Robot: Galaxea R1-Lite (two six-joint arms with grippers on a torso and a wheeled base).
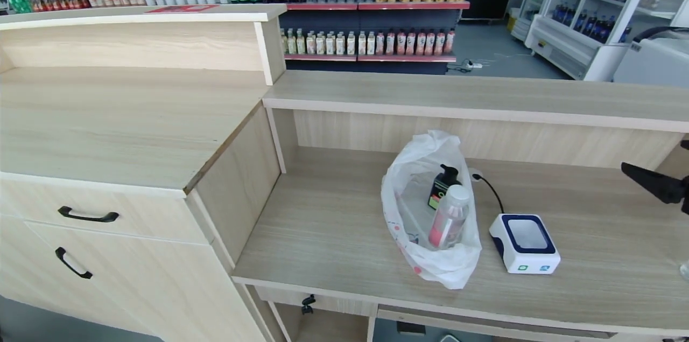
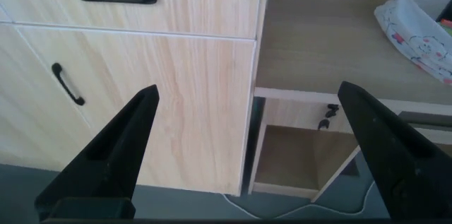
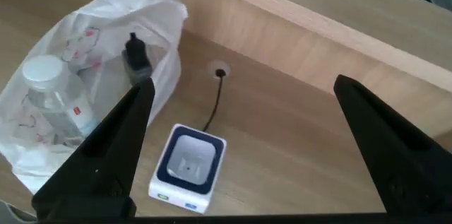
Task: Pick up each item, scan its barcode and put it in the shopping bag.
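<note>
Counter (image 1: pixel 323 223) is topped by the bag (image 1: pixel 447 272), stood open. Right gripper (image 3: pixel 244 83) is held well to the right of the bag, left gripper (image 2: pixel 248 90) well apart from it, fingers of both spread wide. Scanner (image 1: pixel 525 242) is set just beside the bag; clear bottle (image 1: pixel 449 218) and pump bottle (image 1: pixel 442 186) are kept inside it.

We see the left gripper (image 2: pixel 247 88) as two matte black fingers (image 2: pixel 113 160), each a long wedge, broad at its base and narrowing to a blunt tip. The right gripper (image 3: pixel 244 81) carries the same plain black, tapered fingers (image 3: pixel 395 153), their inner faces flat and smooth.
</note>
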